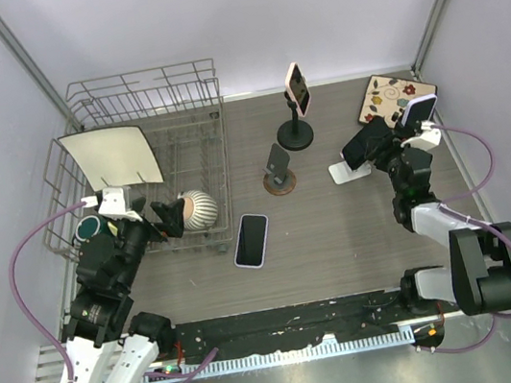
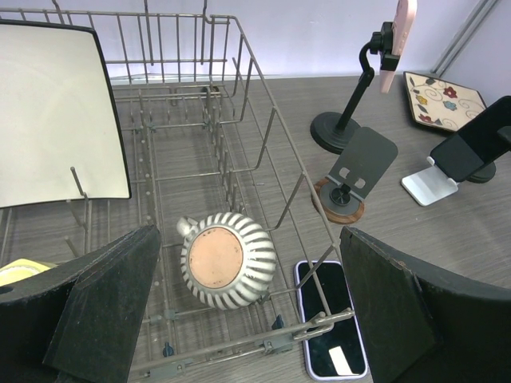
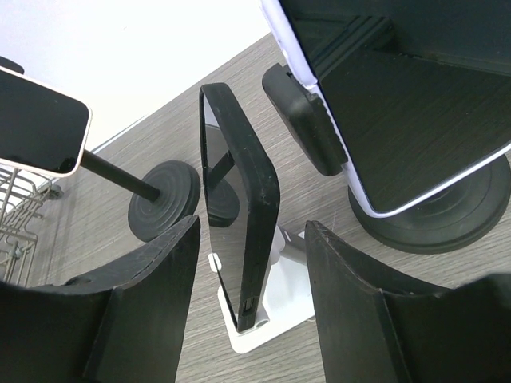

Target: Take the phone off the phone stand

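Note:
A black phone (image 3: pixel 239 223) stands nearly upright on edge in a white stand (image 3: pixel 267 331); in the top view the phone (image 1: pixel 357 146) and stand (image 1: pixel 340 172) are at the right. My right gripper (image 3: pixel 249 307) is open with one finger on each side of the phone, not touching it; it also shows in the top view (image 1: pixel 377 145). My left gripper (image 2: pixel 247 311) is open and empty over the front of the dish rack (image 2: pixel 239 96), at the left in the top view (image 1: pixel 158 219).
A lavender-cased phone (image 3: pixel 415 104) sits on a black round stand (image 3: pixel 451 219) just right of the black phone. A pink phone (image 1: pixel 296 88) is on a tall black stand. An empty wood-based stand (image 1: pixel 278 168) and a flat phone (image 1: pixel 252 240) lie mid-table. The rack holds a plate (image 1: pixel 112 156) and a striped cup (image 1: pixel 198 208).

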Motion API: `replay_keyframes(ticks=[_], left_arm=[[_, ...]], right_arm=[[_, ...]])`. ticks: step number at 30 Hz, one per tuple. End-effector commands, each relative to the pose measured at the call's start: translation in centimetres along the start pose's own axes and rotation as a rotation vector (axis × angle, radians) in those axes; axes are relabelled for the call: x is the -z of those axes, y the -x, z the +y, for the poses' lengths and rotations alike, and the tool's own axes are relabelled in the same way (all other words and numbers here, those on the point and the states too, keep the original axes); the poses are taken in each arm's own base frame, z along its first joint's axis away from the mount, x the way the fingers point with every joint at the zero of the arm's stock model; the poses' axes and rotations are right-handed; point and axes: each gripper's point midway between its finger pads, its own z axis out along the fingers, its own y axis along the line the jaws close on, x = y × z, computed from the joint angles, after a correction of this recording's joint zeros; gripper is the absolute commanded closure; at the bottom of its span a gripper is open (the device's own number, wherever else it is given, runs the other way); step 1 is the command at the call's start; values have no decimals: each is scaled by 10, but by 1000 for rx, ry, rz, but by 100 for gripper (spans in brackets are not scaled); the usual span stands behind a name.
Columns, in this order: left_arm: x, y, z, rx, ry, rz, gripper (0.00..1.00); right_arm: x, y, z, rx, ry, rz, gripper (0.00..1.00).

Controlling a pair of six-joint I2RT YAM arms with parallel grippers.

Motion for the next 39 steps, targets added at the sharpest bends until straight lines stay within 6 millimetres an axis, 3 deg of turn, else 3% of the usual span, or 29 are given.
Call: replay_keyframes(ticks=[1,8,27,39], left_arm=[[-2,3,-6,5,-28,-14,0],[-2,2,-7,5,-33,-10,0],[-3,1,-7,5,-39,-6,0],[-2,1,-8,5,-44,-6,0]], right_arm=[[-7,20,13,1,62,-69,41],[-9,19,15,8,79,-62,50],[7,26,37,54,187,-46,99],[17,54,61,87,261,-86,99]])
